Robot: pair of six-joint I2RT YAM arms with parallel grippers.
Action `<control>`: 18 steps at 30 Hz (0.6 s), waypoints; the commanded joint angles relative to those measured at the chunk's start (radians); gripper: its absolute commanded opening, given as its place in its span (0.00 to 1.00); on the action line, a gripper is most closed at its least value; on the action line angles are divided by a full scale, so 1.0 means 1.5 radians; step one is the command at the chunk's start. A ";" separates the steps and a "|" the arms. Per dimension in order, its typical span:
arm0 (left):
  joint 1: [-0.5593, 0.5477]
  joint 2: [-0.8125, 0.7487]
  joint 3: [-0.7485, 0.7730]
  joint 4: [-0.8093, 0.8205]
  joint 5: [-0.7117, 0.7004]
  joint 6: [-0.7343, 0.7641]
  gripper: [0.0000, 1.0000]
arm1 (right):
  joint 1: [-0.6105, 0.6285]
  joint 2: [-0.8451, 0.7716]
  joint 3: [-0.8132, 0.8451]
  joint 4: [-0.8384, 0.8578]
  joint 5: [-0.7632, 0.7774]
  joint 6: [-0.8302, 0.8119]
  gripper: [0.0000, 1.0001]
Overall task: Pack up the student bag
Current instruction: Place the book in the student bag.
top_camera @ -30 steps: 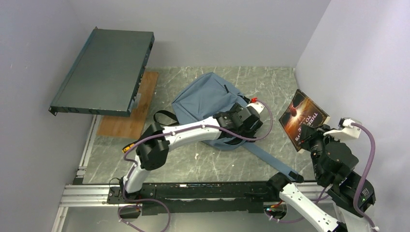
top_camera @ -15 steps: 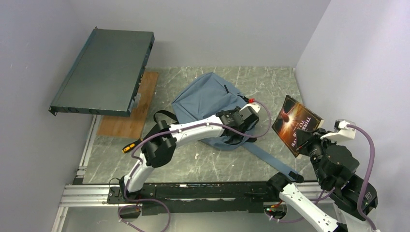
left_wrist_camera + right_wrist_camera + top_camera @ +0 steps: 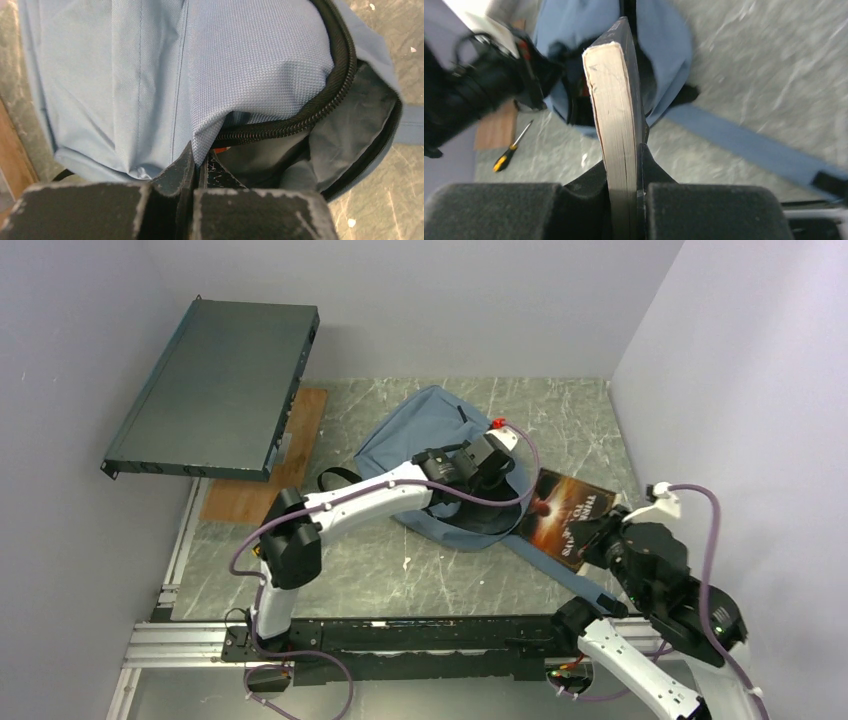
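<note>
The student bag, blue-grey, lies mid-table with its main zipper open. Its dark lining shows in the left wrist view. My left gripper is shut on the edge of the bag's upper flap, right at the black zipper, holding the mouth open. A dark-covered book is clamped in my right gripper, which is shut on it. The book's far end points at the bag's opening, just to its right. Something orange shows inside the bag.
A dark flat rack unit juts out at upper left above a wooden board. A yellow-handled screwdriver lies left of the bag. A long blue strap trails toward the near right. The right wall stands close by.
My left gripper moved back and left to the bag's flap and closed on it. The right arm swung the book down and left, from upright by the wall toward the bag's mouth.
</note>
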 commanded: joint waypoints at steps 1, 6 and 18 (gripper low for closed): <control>0.017 -0.092 0.007 -0.005 0.016 0.069 0.00 | 0.004 -0.001 -0.047 0.103 -0.150 0.192 0.00; 0.025 -0.119 0.010 -0.020 0.086 0.095 0.00 | 0.004 0.008 -0.132 0.198 -0.211 0.281 0.00; 0.026 -0.171 -0.025 -0.023 0.179 0.120 0.00 | 0.001 0.049 -0.228 0.398 -0.190 0.458 0.00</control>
